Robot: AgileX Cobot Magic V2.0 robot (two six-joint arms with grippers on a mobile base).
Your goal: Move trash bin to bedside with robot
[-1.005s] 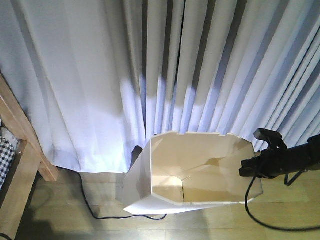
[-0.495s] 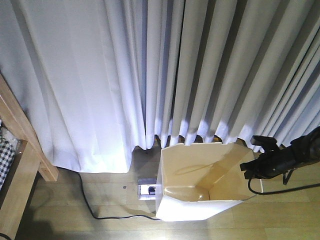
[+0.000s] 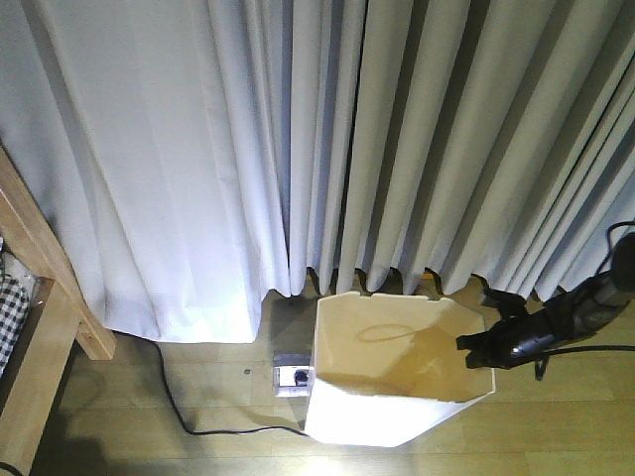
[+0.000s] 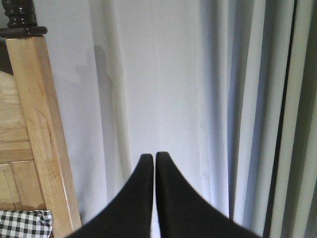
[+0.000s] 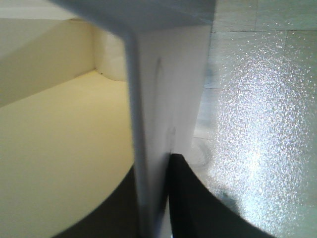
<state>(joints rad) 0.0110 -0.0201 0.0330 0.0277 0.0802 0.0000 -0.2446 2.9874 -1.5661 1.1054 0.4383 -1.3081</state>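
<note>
Still tilted now, the trash bin [image 3: 392, 382] stays pinched at its wall by our right gripper [image 3: 476, 349], so we should drag it low and slow toward the bedside [image 3: 45, 297], left gripper [image 4: 154, 163] pressed together.

A light wooden plank floor [image 3: 119, 397] fills the bottom strip of the front view. The white trash bin [image 3: 392, 416] is held tilted over it at lower centre-right, and just left of the bin's base a small silver floor socket [image 3: 291, 374] sits in the boards. A black cable [image 3: 189, 421] snakes across the floor at lower left, and the wooden bed frame [image 3: 40, 327] rests at the far left edge.
</note>
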